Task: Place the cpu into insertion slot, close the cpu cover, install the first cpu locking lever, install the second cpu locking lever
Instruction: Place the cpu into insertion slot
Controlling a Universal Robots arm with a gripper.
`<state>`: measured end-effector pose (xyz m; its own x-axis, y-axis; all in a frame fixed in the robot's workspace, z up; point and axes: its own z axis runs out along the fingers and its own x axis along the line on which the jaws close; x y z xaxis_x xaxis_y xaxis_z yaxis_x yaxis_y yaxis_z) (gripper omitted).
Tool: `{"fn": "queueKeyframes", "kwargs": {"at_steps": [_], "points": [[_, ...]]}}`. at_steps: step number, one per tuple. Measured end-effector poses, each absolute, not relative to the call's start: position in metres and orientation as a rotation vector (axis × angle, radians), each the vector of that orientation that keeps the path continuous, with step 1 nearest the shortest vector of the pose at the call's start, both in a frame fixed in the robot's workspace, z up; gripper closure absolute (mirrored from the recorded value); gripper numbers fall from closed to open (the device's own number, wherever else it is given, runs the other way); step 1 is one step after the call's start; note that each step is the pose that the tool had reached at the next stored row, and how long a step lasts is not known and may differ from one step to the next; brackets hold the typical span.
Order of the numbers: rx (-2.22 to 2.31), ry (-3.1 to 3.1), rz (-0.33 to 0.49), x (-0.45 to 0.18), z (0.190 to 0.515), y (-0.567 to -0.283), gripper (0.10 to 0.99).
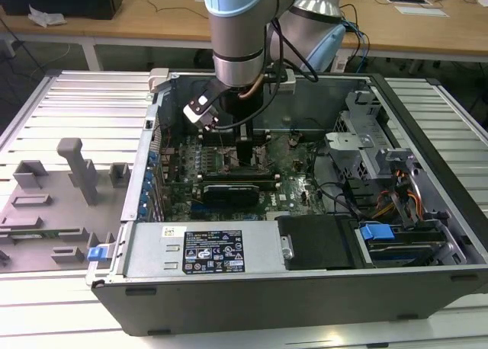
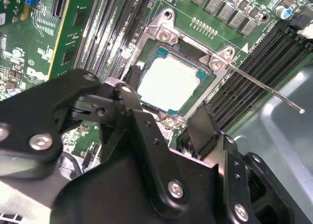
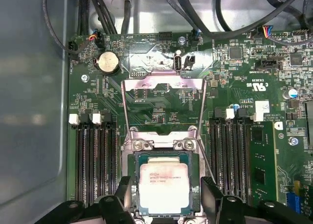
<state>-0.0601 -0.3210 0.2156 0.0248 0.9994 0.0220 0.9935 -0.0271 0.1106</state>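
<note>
The cpu (image 3: 164,184), a pale square chip, lies flat in the insertion slot (image 3: 162,145) on the green board. Its light face (image 2: 168,81) and the slot's silvery rim (image 2: 164,35) also appear in the second wrist view. The cpu cover (image 3: 164,83), a thin metal frame with a square window, stands swung back away from the slot. A thin wire locking lever (image 2: 264,87) sticks out beside the socket. My gripper (image 3: 165,186) is open, with one black finger on each side of the chip and a gap on both sides. In the exterior view it (image 1: 244,155) reaches down into the computer case.
Long black memory slots (image 3: 95,160) flank the socket on both sides. A coin battery (image 3: 106,62) and black cables (image 3: 107,9) lie beyond the cover. The case walls (image 1: 145,174), power supply (image 1: 206,250) and drive cage (image 1: 381,181) ring the board. A grey fixture (image 1: 76,170) stands outside the case.
</note>
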Motion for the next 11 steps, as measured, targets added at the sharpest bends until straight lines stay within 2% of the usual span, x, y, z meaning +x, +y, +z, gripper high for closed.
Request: {"fn": "queueKeyframes", "kwargs": {"at_steps": [2,3,7,8,9,11], "points": [[2.203,2.146,0.145,-0.0602,0.2156,-0.3210,0.561],[2.203,2.146,0.145,-0.0601,0.2157,-0.3211,0.678],[2.204,2.147,0.147,-0.0602,0.2156,-0.3210,0.922],[2.204,2.147,0.148,-0.0601,0.2156,-0.3210,0.922],[2.204,2.147,0.148,-0.0602,0.2156,-0.3210,0.980],[2.205,2.147,0.149,-0.0602,0.2156,-0.3211,0.980]]}}
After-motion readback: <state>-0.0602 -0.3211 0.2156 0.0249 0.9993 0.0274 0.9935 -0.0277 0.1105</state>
